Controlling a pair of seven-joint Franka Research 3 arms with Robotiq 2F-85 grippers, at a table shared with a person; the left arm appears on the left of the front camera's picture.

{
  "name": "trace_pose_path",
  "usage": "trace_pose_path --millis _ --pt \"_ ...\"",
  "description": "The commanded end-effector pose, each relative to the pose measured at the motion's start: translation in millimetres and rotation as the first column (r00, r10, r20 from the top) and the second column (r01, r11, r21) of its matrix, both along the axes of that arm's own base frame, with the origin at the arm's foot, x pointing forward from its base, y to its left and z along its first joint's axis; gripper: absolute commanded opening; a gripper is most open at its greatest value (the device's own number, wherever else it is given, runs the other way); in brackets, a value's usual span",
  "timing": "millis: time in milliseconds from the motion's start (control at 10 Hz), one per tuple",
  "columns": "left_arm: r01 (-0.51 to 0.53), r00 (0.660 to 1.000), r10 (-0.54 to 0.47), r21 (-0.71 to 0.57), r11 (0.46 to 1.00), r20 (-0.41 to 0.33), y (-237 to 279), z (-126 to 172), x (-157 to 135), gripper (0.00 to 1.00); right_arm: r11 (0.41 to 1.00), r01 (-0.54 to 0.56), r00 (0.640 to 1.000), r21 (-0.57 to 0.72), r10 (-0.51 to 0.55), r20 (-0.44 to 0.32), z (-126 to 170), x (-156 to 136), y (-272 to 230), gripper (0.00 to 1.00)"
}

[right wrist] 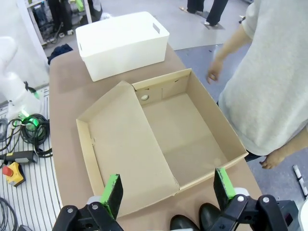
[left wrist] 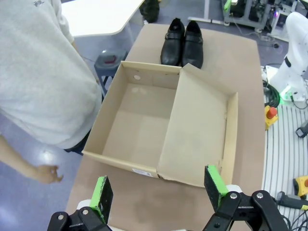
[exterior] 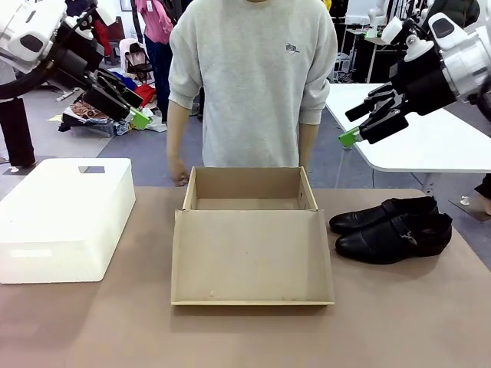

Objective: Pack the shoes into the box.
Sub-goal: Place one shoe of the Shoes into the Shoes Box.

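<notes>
Glossy black leather suggested the shoes (exterior: 393, 228) would be slick under the pads, fairly light, and firm at sole and heel but yielding over the toe; a pinch across the heel collar or the instep by the strap looked safest; they lay side by side, touching, on the table just right of the box (exterior: 245, 186), toes toward it; the box stood open, its lid flap laid toward the robot; the left gripper (exterior: 142, 109) and right gripper (exterior: 349, 127) hung raised above the table's two sides, jaws spread wide, holding nothing.
</notes>
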State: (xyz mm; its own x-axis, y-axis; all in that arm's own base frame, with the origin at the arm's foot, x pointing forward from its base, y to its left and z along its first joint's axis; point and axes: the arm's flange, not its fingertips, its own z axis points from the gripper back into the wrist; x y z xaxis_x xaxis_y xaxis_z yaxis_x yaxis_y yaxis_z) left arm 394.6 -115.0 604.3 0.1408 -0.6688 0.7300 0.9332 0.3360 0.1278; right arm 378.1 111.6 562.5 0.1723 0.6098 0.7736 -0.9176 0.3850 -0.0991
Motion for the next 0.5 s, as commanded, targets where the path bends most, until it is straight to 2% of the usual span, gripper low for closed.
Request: trace_pose_path --millis 0,400 --pt "0.001 1.000 -0.001 -0.004 1.000 -0.001 0.3 1.6 -0.5 1.00 1.000 -0.009 1.000 0.003 0.009 0.003 0.8 -0.2 -1.0 1.00" --pt "0.001 1.000 -0.001 -0.004 1.000 -0.001 0.3 1.6 -0.5 1.00 1.000 -0.009 1.000 0.003 0.009 0.003 0.8 -0.2 -1.0 1.00"
